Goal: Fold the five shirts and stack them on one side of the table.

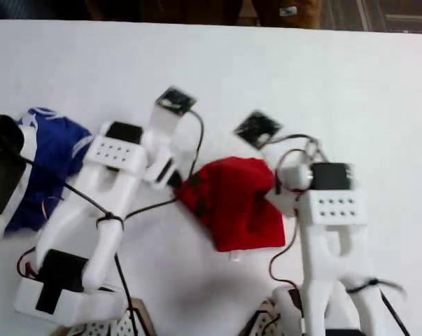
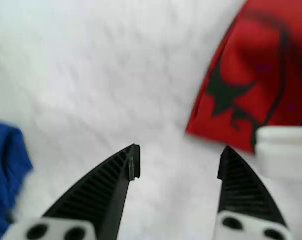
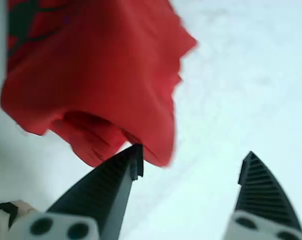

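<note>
Over at the desk's (image 1: 301,70) left edge sits a bunched blue shirt (image 1: 46,161), with the left hand (image 2: 180,155) spread and empty between it and the red shirt (image 1: 231,199) mid-desk. Right hand (image 3: 191,160) is spread too, empty, just beside the red one's rumpled hem. Soft, light, floppy cloth, so I'd pinch a hem corner. Left wrist view shows its black print (image 2: 223,92) clearly; the high view lays out both shirts together instead.
</note>
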